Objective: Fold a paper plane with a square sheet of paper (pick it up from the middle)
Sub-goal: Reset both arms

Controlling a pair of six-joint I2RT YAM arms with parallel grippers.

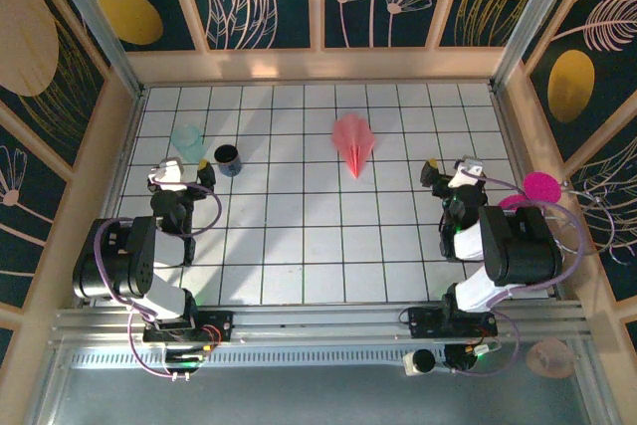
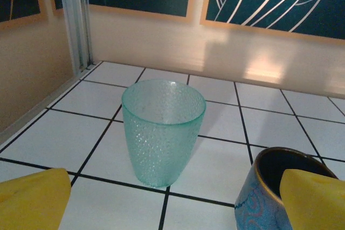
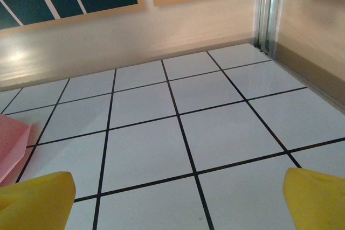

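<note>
The right gripper (image 1: 450, 172) stands wide open and empty. The paper plane (image 1: 353, 142) lies flat on the tiled table (image 1: 299, 236) to its left, slightly farther, well apart. The left gripper (image 1: 185, 174), likewise open and empty, faces a green cup (image 2: 163, 131).

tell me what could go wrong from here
1. The open left gripper sits right in front of the teal cup and the dark blue cup; a forward move could tip either.
2. The paper plane lies loose on the tiles; a sweep by the open right gripper might shove or crumple it.
</note>
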